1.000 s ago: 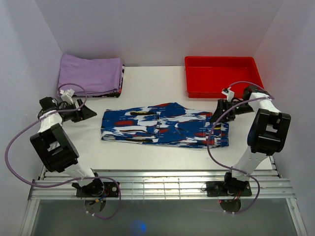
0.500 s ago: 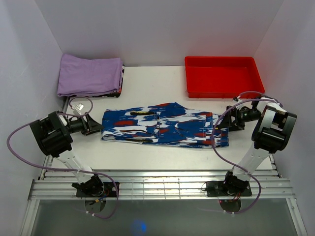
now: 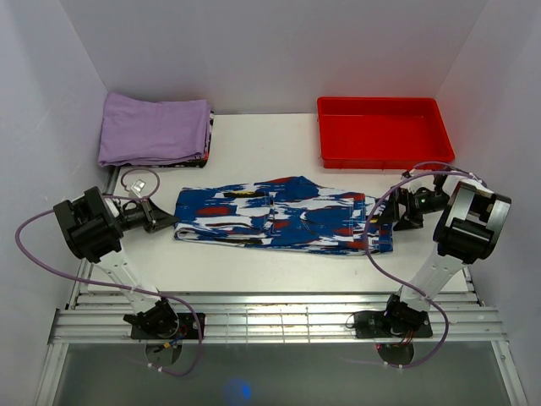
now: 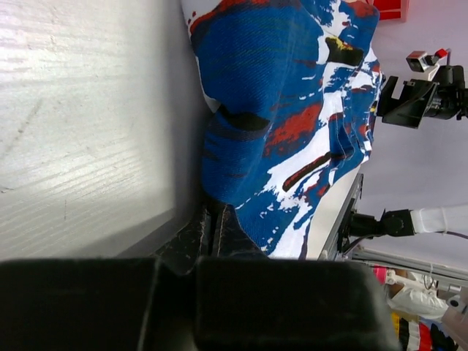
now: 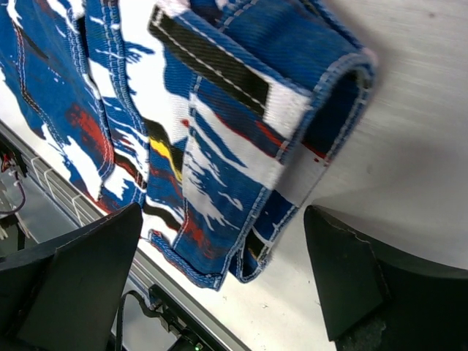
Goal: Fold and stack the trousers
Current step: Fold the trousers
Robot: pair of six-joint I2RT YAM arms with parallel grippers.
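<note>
The trousers (image 3: 283, 216), in a blue, white, red and black print, lie folded lengthwise as a long strip across the middle of the table. My left gripper (image 3: 167, 222) sits low at their left end. In the left wrist view its fingers (image 4: 210, 219) are pressed together right at the edge of the trousers (image 4: 285, 110), shut on the fabric's rim. My right gripper (image 3: 396, 213) is at the right end. In the right wrist view it (image 5: 219, 285) stands wide open, its fingers on either side of the near corner of the trousers (image 5: 205, 110), not touching them.
A folded lilac-purple cloth (image 3: 154, 128) lies at the back left with a patterned edge under it. A red tray (image 3: 382, 103) stands at the back right. A slatted metal rail (image 3: 270, 313) runs along the table's near edge.
My left arm dropped low, and its gripper slid to the trousers' left edge and shut. My right arm swung down and outward, and its gripper stays open at the right end.
</note>
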